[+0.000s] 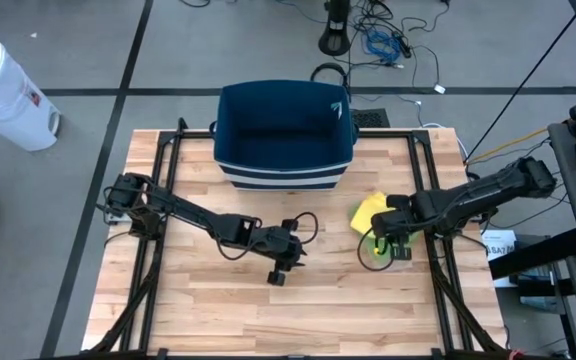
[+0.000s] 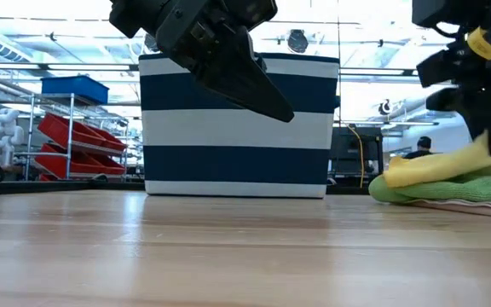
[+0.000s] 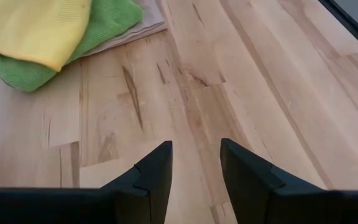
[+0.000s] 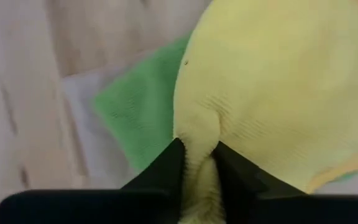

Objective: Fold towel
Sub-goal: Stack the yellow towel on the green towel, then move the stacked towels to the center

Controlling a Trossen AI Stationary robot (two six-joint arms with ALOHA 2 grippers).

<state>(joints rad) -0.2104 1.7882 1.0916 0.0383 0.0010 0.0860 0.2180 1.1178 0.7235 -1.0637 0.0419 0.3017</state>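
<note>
Yellow towel (image 4: 278,93), soft knit cloth, uppermost in a small pile on the right half of the wooden table (image 1: 298,320), in front of and to the right of the navy and white striped tote basket (image 1: 284,135). Beneath it a green towel (image 4: 138,118) of the same kind, and beneath that a pale cloth (image 3: 145,28) flat on the boards. No brand, label or legible writing on any of the towels or on the basket; a small red and dark label on the white bin (image 1: 3,90) on the floor at the far left, too small to read. Right gripper (image 4: 197,158) low over the pile, at its front edge; a pinched ridge of yellow fabric between its two dark fingers, the jaws close together and clamped on that fold. Remainder of the yellow towel spread away from the fingertips, across the green one. Left gripper (image 3: 196,165) above bare wood near the middle of the table, well apart from the pile, jaws apart with nothing between them. In the low view, yellow over green at the right edge, and the left arm's dark fingers (image 2: 254,85) hanging in front of the basket.
</note>
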